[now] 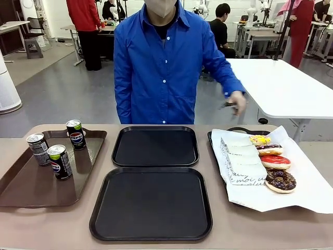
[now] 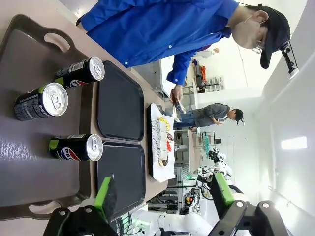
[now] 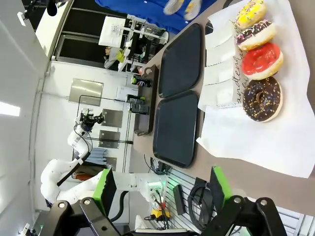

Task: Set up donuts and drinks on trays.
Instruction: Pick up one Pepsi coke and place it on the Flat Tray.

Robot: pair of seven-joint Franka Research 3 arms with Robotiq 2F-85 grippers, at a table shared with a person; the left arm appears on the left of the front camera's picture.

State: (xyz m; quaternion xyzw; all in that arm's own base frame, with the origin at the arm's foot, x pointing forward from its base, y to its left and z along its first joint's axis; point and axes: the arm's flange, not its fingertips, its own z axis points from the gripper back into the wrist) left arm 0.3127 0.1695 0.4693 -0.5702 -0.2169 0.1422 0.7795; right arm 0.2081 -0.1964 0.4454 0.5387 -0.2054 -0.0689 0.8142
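**Donuts.** Four donuts (image 1: 275, 162) lie in a row on a white paper sheet (image 1: 307, 192) at the right of the counter (image 1: 52, 229). The yellow-glazed one is farthest, then a chocolate one, a red one, and a dark chocolate one with sprinkles nearest.

**Paper sleeves.** White paper sleeves (image 1: 242, 159) lie just left of the donuts on the same sheet. They carry black cursive print. Only "moi" can be made out, and that with little confidence.

**Cans.** Three cans stand upright on a brown tray (image 1: 31, 190) at the left.
- The far can (image 1: 76, 134) is black with the Pepsi logo.
- The near can (image 1: 60, 161) is also black with the Pepsi logo.
- The grey can (image 1: 38, 149) has print too small to read.

**Black trays.** The far black tray (image 1: 155, 146) and the near black tray (image 1: 151, 203) sit just beside each other in the middle. Both are apart from the donuts and the cans.

**Person.** A person in a blue shirt (image 1: 156, 67) stands at the far side. One hand (image 1: 237, 101) is held out to the right with a pair of tongs.

**Tools.**
- The left tool (image 2: 163, 194) hangs above the near end of the brown tray, its jaws spread wide with nothing between them.
- The right tool (image 3: 162, 189) hangs above the near right of the counter, its jaws likewise wide apart and empty.
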